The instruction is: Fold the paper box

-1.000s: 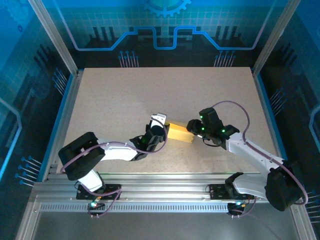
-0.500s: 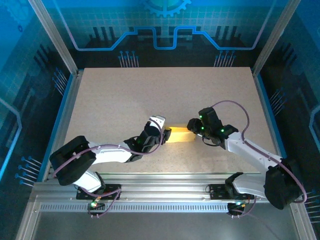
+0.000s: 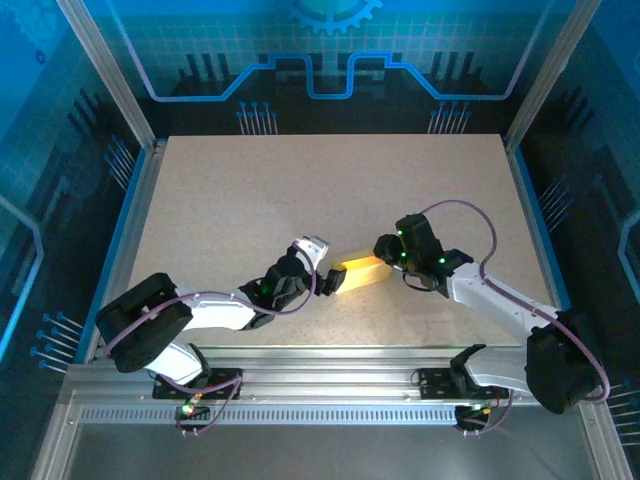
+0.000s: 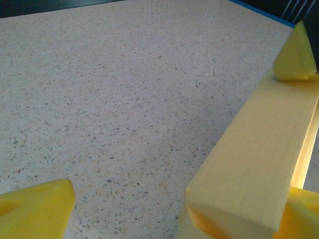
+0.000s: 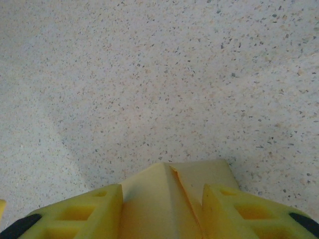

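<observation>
- Top view: the box (image 3: 362, 274) is held partly folded above the speckled table (image 3: 230, 190), about midway between the left and right edges and nearer the near edge than the far one. Its long side runs slantwise, the right end farther back.
- The left claw (image 3: 323, 266) stands at the box's left end with its jaws spread wide and holds nothing. The right claw (image 3: 384, 258) is closed on the box's right end.
- Around the table: blue-lit walls (image 3: 330, 60) with a circuit pattern and a gear shape, metal rails (image 3: 330, 385) along the near edge, and a purple cable (image 3: 470, 215) looping over the right arm. The table top is bare.
- Left wrist view: the box (image 4: 259, 149) runs up the right side, just beside the right finger. One yellow finger (image 4: 35, 206) sits at the lower left, with open table (image 4: 124, 99) between it and the box. Whether the card touches the right finger I cannot tell.
- Right wrist view: the right claw (image 5: 162, 194) has both yellow fingers (image 5: 75, 211) pressed on either side of the box (image 5: 199, 172), whose seam shows between them. Bare table (image 5: 149, 74) lies beyond.
</observation>
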`<state>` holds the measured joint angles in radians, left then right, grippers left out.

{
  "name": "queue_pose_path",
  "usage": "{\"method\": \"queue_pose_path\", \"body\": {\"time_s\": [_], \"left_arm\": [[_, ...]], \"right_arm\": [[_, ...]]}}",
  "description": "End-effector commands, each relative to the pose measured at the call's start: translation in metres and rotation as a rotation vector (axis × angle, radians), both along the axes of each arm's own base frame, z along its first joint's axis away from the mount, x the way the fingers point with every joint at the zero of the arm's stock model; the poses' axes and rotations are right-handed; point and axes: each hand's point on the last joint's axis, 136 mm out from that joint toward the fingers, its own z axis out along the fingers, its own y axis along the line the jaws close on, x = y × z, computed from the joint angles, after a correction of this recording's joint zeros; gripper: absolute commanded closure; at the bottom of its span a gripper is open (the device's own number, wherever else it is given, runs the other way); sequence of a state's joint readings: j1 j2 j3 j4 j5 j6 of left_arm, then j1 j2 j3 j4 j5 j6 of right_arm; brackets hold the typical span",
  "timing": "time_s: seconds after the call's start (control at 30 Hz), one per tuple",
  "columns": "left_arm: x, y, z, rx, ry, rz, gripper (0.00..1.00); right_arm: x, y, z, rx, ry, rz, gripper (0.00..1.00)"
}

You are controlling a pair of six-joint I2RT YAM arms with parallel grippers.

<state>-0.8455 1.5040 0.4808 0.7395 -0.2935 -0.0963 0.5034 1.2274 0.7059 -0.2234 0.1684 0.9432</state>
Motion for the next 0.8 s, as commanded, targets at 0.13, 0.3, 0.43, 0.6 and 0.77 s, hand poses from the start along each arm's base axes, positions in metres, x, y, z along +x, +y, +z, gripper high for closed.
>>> {"method": "queue_pose_path", "body": {"time_s": [0.13,0.3,0.43,0.6,0.77], "left_arm": [[-0.027,-0.009,-0.031,0.063,0.025,-0.175,0.01],[-0.033,-0.018,-0.034,0.06,0.03,-0.244,0.01],[-0.034,-0.021,-0.035,0.039,0.037,-0.262,0.01],[-0.036,-0.025,-0.033,0.024,0.041,-0.287,0.01],[-0.045,-0.035,-0.022,-0.033,0.032,-0.359,0.01]], "right_arm": [[-0.045,-0.019,-0.065,-0.107,0.221,-0.008,0.57],[-0.047,-0.02,-0.069,-0.111,0.224,-0.012,0.57],[-0.047,-0.021,-0.071,-0.119,0.224,-0.012,0.57],[-0.049,-0.023,-0.077,-0.13,0.227,-0.016,0.58],[-0.052,-0.026,-0.087,-0.141,0.244,-0.022,0.59]]}}
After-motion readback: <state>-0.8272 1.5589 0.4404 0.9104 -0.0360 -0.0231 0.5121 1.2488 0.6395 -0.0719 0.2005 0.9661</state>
